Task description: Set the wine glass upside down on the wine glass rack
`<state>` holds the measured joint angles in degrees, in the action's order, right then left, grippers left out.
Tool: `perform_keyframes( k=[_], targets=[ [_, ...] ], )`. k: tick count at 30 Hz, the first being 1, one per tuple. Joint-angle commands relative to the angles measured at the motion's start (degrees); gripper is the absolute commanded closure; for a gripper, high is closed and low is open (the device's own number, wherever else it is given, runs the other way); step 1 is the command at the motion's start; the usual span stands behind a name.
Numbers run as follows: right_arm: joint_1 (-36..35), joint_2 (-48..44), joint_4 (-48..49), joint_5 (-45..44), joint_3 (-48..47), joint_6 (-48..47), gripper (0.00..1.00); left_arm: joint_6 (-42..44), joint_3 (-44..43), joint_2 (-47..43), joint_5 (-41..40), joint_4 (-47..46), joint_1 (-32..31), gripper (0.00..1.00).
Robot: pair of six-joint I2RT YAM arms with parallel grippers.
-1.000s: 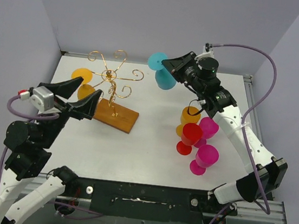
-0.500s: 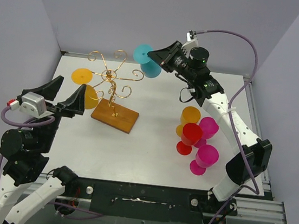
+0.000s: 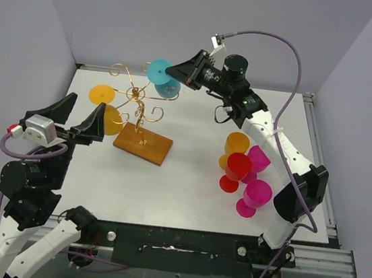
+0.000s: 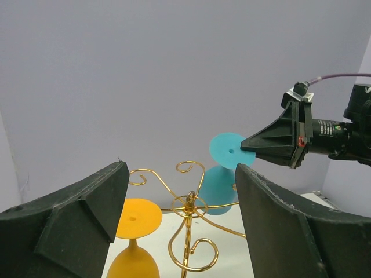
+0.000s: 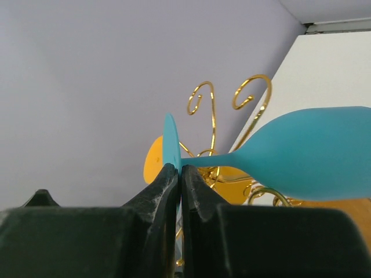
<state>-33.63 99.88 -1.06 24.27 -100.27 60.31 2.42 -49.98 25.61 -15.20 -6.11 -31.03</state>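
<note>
At the near edge a black bar and metal rail (image 3: 181, 237) carry the arm bases. Just beyond, the left gripper (image 3: 85, 114) hangs above the white table (image 3: 186, 193) with its jaws spread wide and nothing between them, facing the wine glass rack (image 3: 139, 96). To the right, an orange (image 3: 237, 144), a red (image 3: 238, 166) and two magenta glasses (image 3: 258, 192) cluster close together on the tabletop. The rack's wooden base (image 3: 146, 145) sits left of centre, and an orange wine glass (image 3: 103, 95) hangs foot-up from its left arm. Farther back, the right gripper (image 3: 170, 73) pinches the rim of the teal wine glass (image 3: 157, 73) foot. That glass is inverted and tilted, over the rack's rear right curls; contact with the wire cannot be told. Plain lavender-grey walls (image 3: 187, 17) close in the back and both sides.
</note>
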Motion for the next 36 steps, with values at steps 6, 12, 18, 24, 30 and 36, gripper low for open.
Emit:
perform_keyframes(
  k=[6, 12, 18, 24, 30, 36],
  targets=[
    [-2.1, 0.3, 0.2, 4.8, -4.3, -1.6, 1.0, 0.7, -2.0, 0.8, -0.5, -2.6, 0.0, 0.27],
    [-2.7, 0.9, -0.4, 5.5, -4.0, -1.9, 1.0, 0.6, -2.1, 1.0, -0.6, -2.5, 0.0, 0.27],
    [-2.8, 0.2, -1.6, 4.9, -2.7, -1.9, 1.0, 0.4, -2.3, 1.1, -0.5, -2.1, 0.0, 0.27],
    [-2.8, -2.2, -2.1, 4.2, 0.3, -1.3, 1.0, 0.1, -2.2, 1.1, -0.6, -2.1, 0.0, 0.27],
    [-2.8, -4.4, -1.8, 4.0, 3.9, -0.3, 1.0, -0.2, -2.1, 1.3, -0.6, -2.3, 0.0, 0.27],
    [-2.6, -7.1, -1.8, 2.0, 6.7, 0.0, 1.0, -0.3, -2.2, 1.3, -0.5, -2.5, 0.0, 0.27]
  ],
)
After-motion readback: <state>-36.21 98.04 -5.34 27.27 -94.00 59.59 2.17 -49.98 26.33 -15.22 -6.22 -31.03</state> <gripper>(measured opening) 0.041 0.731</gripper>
